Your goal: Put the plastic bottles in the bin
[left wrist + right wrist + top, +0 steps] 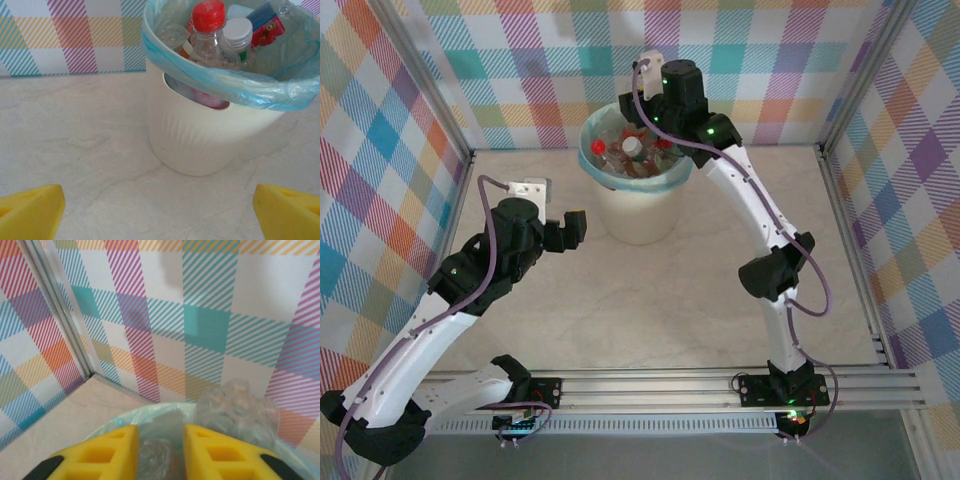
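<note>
Smooth clear plastic bottles [210, 45] with round caps fill the round, ribbed cream bin [200, 140] lined with a thin blue bag [260, 92]. The left gripper [159, 210] is spread wide. The right gripper [161, 440] is partly open, with crinkly clear plastic [155, 457] in the gap.

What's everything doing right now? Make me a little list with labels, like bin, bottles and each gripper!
bin: cream, lined with a blue bag, standing on the table
bottles: piled inside the bin, a red-capped one at the front
left gripper: open, facing the bin
right gripper: partly open, above the bin; clear plastic shows between its fingers, held or not unclear
</note>
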Robot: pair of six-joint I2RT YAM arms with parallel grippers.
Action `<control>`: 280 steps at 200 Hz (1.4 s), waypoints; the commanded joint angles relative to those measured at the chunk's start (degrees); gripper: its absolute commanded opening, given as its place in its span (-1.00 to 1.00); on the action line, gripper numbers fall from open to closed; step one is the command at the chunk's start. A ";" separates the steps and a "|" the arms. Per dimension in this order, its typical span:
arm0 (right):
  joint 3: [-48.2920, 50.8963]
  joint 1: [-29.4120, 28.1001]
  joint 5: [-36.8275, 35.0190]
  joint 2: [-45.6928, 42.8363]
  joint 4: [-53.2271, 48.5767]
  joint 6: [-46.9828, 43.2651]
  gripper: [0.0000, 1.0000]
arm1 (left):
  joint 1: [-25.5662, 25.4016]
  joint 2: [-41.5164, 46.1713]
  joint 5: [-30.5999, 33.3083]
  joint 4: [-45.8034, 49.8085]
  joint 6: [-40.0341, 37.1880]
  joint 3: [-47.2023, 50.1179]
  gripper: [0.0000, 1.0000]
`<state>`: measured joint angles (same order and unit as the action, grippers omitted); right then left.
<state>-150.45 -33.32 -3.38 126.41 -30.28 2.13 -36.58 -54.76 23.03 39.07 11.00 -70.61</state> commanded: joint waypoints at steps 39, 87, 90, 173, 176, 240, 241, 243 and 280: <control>-3.15 3.38 2.45 4.71 8.30 7.41 -0.55 | 0.54 0.21 -0.97 0.11 2.57 0.36 0.93; -5.16 4.92 7.84 7.36 4.78 9.55 -0.52 | 0.63 0.25 -0.88 -0.20 3.16 1.25 0.93; -5.09 5.00 8.19 7.44 4.31 9.56 -0.51 | 0.65 0.22 -0.91 -0.22 3.21 1.24 0.93; 3.65 5.90 16.97 7.43 -11.85 8.51 -0.46 | 0.81 0.79 -0.79 0.48 3.91 2.29 0.93; 4.54 5.90 17.00 7.25 -12.29 8.49 -0.46 | 0.85 0.86 -0.79 0.56 4.01 2.38 0.93; 14.60 5.91 12.90 8.14 -15.18 8.20 -0.37 | 0.98 0.80 -1.68 0.50 5.43 3.46 0.93; 14.54 5.90 12.89 8.19 -15.17 8.22 -0.37 | 0.98 0.80 -1.72 0.49 5.43 3.46 0.93; 14.50 5.90 12.92 8.23 -15.09 8.28 -0.37 | 0.98 0.75 -1.73 0.53 5.43 3.42 0.93; 9.60 5.94 11.79 10.54 -14.97 7.83 -0.35 | 1.15 -0.24 -1.76 0.13 5.30 3.21 0.93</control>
<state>-140.88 -27.57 11.81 129.58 -31.35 10.11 -36.16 -54.59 21.93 39.11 15.66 -67.53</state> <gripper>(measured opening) 0.321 0.965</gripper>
